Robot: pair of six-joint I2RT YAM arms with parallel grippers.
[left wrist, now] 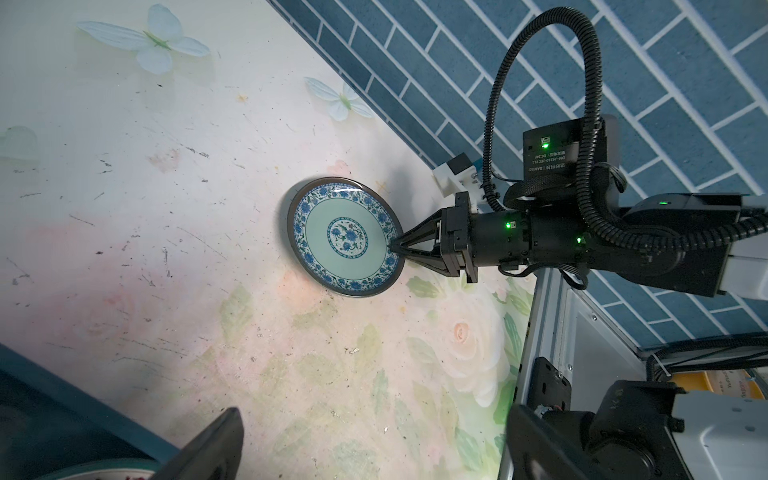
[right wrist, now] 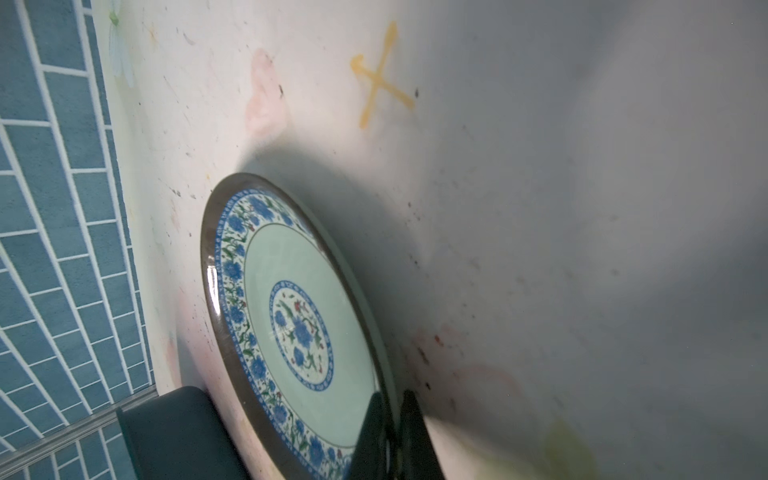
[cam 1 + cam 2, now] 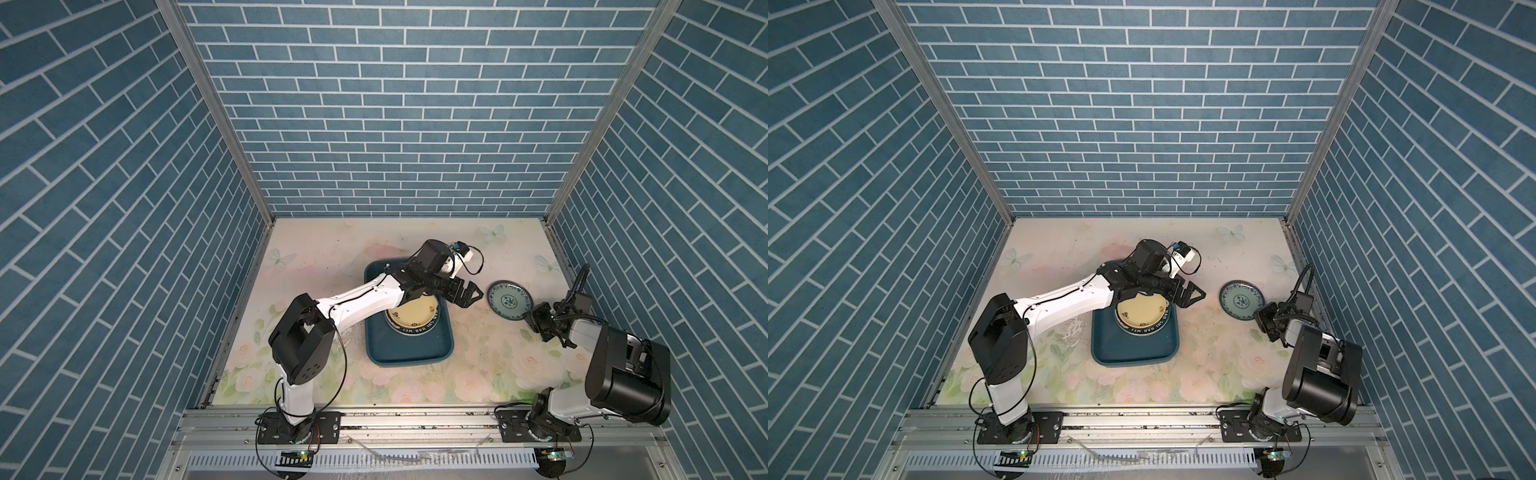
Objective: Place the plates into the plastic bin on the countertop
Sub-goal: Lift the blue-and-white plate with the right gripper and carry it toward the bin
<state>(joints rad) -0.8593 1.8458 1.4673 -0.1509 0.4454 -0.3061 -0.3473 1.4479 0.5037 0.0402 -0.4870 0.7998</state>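
My right claw [image 1: 395, 247] pinches the near rim of the blue-patterned plate [image 1: 332, 216], gripped edge-on because it sits low on the countertop [image 1: 166, 249]. My left claw [image 3: 473, 297] hangs spread over the countertop just right of the plastic bin [image 3: 409, 353], clear of its 2 visible stacked plates [image 3: 411, 314].

Both top views: high overhead, from robot-base side, looking down toward back wall [image 3: 399, 124], whole worktop [image 3: 324, 241] framed. Left wrist cam: mid-range, looks across worktop at blue-patterned plate [image 1: 345, 237], right arm [image 1: 602, 237]. Right wrist cam: very near, grazing same plate. Plate in all four.
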